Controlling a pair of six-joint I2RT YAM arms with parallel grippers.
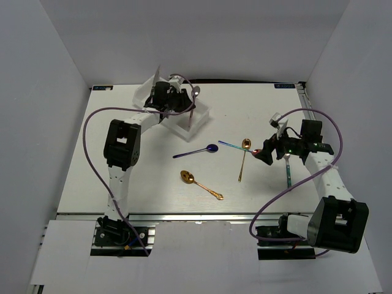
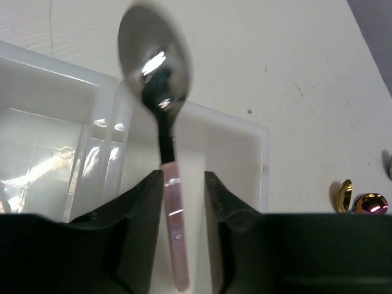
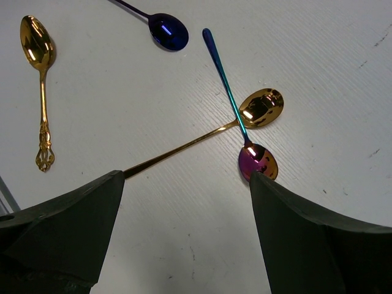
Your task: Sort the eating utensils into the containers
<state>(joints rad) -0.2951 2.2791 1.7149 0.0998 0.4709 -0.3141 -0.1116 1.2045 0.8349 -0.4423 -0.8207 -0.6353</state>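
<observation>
My left gripper (image 1: 176,101) hovers over the white tray (image 1: 202,114) at the back left. In the left wrist view a spoon with a silver bowl (image 2: 154,61) and a pink handle stands between the fingers of the left gripper (image 2: 184,177). The handle lies against the left finger, with a gap to the right finger; the jaws are open. The tray compartment (image 2: 245,141) lies below. My right gripper (image 1: 264,153) (image 3: 187,180) is open and empty, low over the table. Its right fingertip is beside the bowl of an iridescent spoon (image 3: 228,92) (image 1: 233,146), which crosses a long gold spoon (image 3: 260,107) (image 1: 243,160).
A dark blue spoon (image 1: 197,150) (image 3: 168,30) and an ornate gold spoon (image 1: 201,185) (image 3: 38,49) lie mid-table. A thin teal-handled utensil (image 1: 286,174) lies by the right arm. Purple cables loop beside both arms. White walls close in the table.
</observation>
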